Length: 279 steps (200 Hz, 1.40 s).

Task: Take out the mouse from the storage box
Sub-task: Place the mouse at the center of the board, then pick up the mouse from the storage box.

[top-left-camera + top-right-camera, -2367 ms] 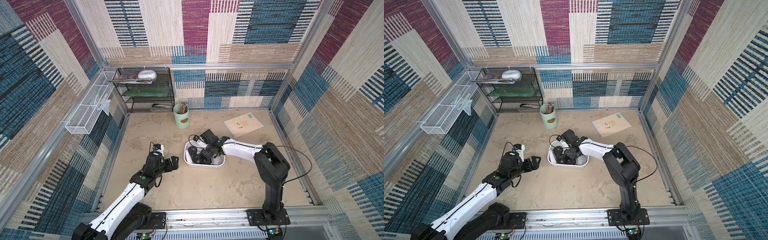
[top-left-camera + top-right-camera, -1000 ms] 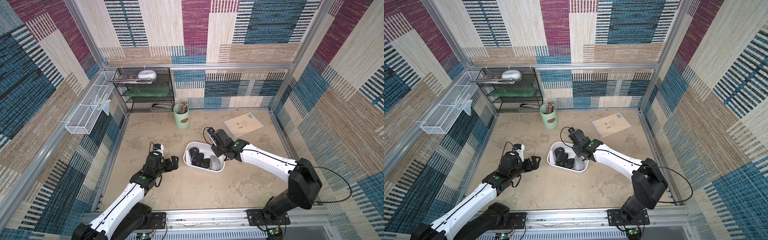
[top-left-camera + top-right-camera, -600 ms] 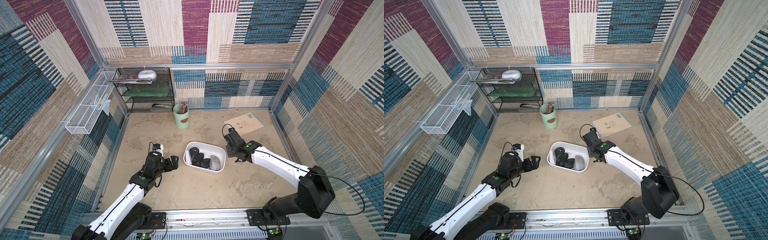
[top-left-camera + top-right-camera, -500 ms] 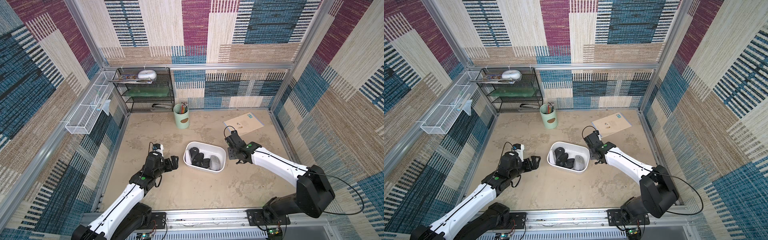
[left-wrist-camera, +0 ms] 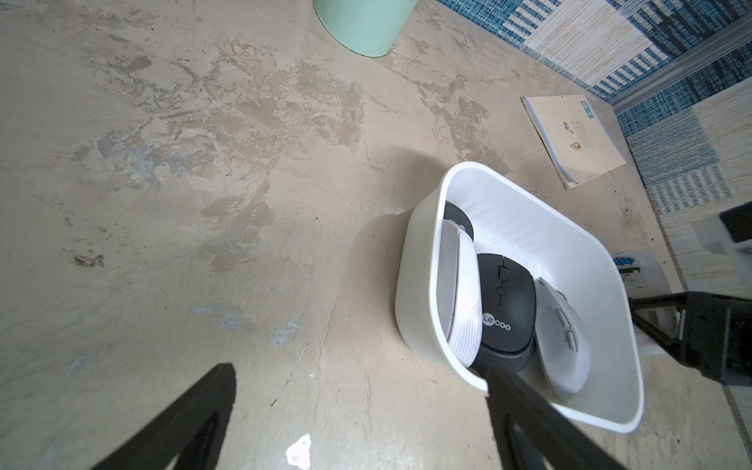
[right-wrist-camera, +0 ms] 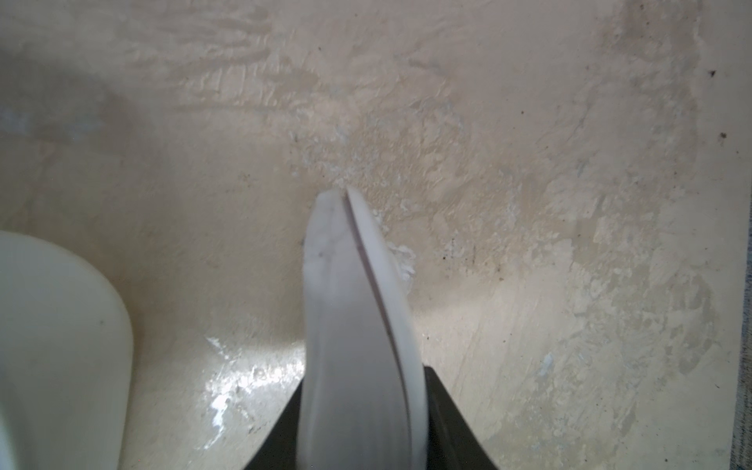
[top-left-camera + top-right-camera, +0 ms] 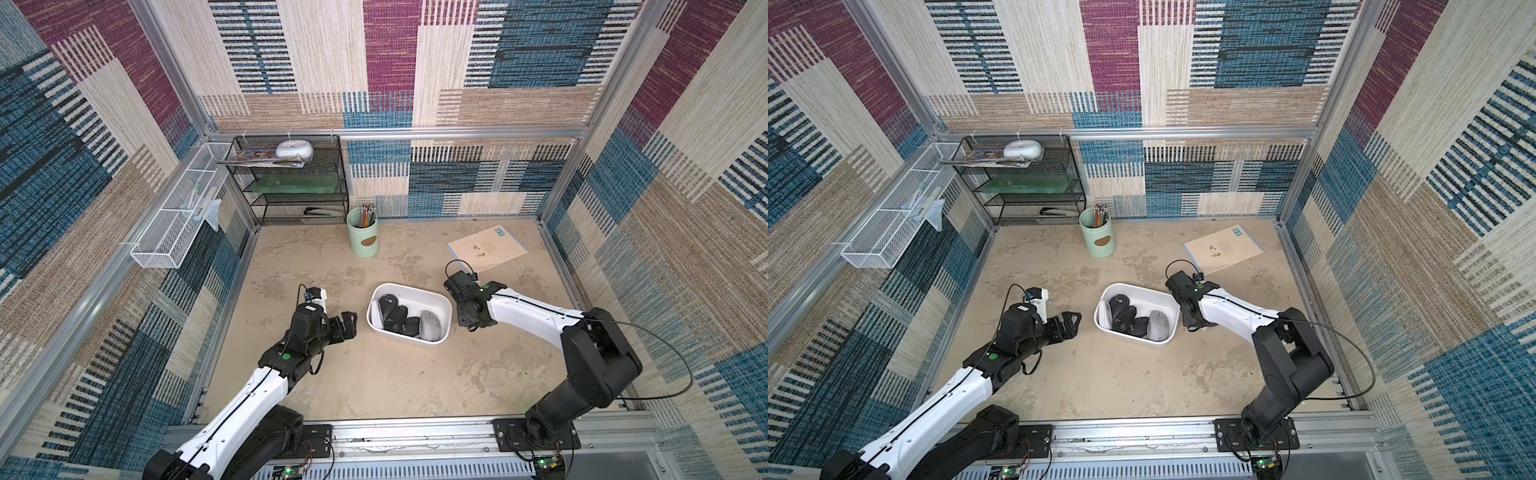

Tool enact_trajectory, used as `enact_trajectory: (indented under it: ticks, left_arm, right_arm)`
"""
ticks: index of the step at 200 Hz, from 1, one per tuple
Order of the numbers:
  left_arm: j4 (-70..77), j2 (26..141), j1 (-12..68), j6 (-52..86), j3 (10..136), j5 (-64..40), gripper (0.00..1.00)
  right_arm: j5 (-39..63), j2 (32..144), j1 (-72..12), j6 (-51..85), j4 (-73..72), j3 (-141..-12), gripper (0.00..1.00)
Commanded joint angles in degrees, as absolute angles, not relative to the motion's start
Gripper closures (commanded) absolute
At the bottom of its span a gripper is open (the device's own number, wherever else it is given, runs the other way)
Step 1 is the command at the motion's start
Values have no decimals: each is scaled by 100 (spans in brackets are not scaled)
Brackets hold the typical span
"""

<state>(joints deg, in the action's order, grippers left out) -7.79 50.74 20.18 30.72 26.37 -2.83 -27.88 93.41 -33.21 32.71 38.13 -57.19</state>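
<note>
The white storage box point(image 7: 415, 287) point(image 7: 1142, 287) sits mid-table and holds several mice, black ones point(image 7: 395, 316) and a grey one point(image 7: 430, 326). My right gripper point(image 7: 471, 322) point(image 7: 1194, 322) hangs low over the table just right of the box, pointing down. In the right wrist view it point(image 6: 366, 378) is shut on a white mouse point(image 6: 354, 317) held edge-on just above the table, with the box corner point(image 6: 61, 325) beside it. My left gripper point(image 7: 349, 326) point(image 5: 360, 368) stands open and empty left of the box point(image 5: 415, 252).
A mint-green pen cup point(image 7: 363, 237) stands behind the box. A tan booklet point(image 7: 486, 249) lies at the back right. A black wire shelf point(image 7: 291, 183) fills the back left corner. A white mesh basket point(image 7: 178, 224) hangs on the left wall.
My right gripper came up out of the box with the white mouse, crossed the right rim and sank toward the table beside it. The left arm stayed still.
</note>
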Motion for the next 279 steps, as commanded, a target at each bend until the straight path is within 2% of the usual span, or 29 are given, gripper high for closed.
enact_trajectory:
  ticks: [1,26,53,86,102,182,204,279]
  left_arm:
    - [-758,5063,2021,3045,2663,-272,0]
    - [-765,5070,2021,3041,2663,-264,0]
    - [-764,5070,2021,3039,2663,-255,0]
    - [-729,5136,2017,3036,2663,-271,0]
    - [-703,5182,2021,3041,2671,-298,0]
    - [-959,5501,2126,3224,3083,-574,3]
    - [-1371,5893,2403,3199,3542,-509,5]
    - [-2320,7139,3477,3081,4853,240,17]
  right_arm:
    - [-2985,9518,-3315,3428,4020,-5809,67]
    - [-3092,9758,-3321,3498,4119,-5879,66]
    - [-3022,9844,-3320,3467,4086,-5906,58]
    - [-2801,9745,-3333,3365,3954,-5898,40]
    - [-2701,9690,-3353,3331,3906,-5911,35]
    - [-2327,8720,-3393,3164,3436,-5736,25]
    - [-2302,8336,-3400,3113,3089,-5483,21]
    - [-2015,7572,-3401,2987,1750,-4432,21]
